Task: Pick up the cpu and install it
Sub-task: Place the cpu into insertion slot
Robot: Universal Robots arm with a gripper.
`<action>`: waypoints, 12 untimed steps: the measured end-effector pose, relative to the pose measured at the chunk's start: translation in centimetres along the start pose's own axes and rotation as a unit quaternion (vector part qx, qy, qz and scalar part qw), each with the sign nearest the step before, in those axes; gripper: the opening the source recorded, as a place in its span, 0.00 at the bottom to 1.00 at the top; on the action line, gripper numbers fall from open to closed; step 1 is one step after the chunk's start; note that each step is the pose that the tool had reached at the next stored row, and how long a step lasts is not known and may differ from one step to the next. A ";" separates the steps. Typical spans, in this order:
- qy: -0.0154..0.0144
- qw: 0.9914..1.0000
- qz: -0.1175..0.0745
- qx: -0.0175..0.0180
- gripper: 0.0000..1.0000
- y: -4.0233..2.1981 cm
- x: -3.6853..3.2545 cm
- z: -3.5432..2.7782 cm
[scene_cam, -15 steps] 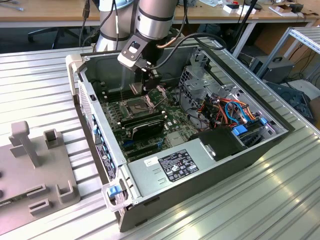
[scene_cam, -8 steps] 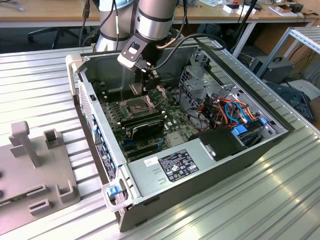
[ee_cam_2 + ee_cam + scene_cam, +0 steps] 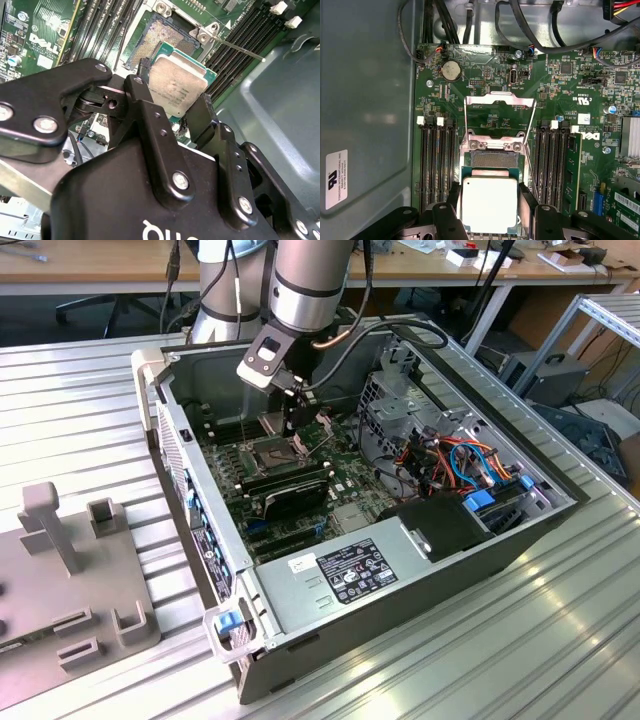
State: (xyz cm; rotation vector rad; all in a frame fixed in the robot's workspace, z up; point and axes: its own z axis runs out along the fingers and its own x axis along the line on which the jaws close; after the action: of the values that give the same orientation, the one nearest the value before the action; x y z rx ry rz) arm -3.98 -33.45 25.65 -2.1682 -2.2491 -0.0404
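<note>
In the exterior view, the arm [image 3: 305,280] reaches steeply down from the upper middle of the frame into the open computer case [image 3: 520,530], its hand [image 3: 291,423] hanging just above the motherboard [image 3: 345,465] by the socket [image 3: 272,452]. In the second wrist view, the hand [image 3: 172,97] is clamped on the cpu [image 3: 177,85] by two opposite edges, beside the bare socket [image 3: 165,37], so we judge the pick-up done and the seating left to do. In the first wrist view, the cpu [image 3: 489,204] sits level between the fingers [image 3: 527,197], partly over the open socket [image 3: 492,159], whose frame [image 3: 500,100] stands hinged back; we cannot tell whether it touches.
</note>
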 end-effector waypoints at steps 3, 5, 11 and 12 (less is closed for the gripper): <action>0.000 1.000 0.000 0.000 0.55 0.00 0.00 0.01; 0.000 1.000 0.000 0.000 0.55 0.00 0.00 0.02; 0.000 1.000 0.002 0.000 0.55 -0.01 -0.02 0.45; 0.000 1.000 0.003 0.000 0.55 -0.01 -0.03 0.56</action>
State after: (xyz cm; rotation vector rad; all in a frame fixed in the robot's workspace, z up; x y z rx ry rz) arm -3.98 -33.46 25.09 -2.1739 -2.2436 -0.0406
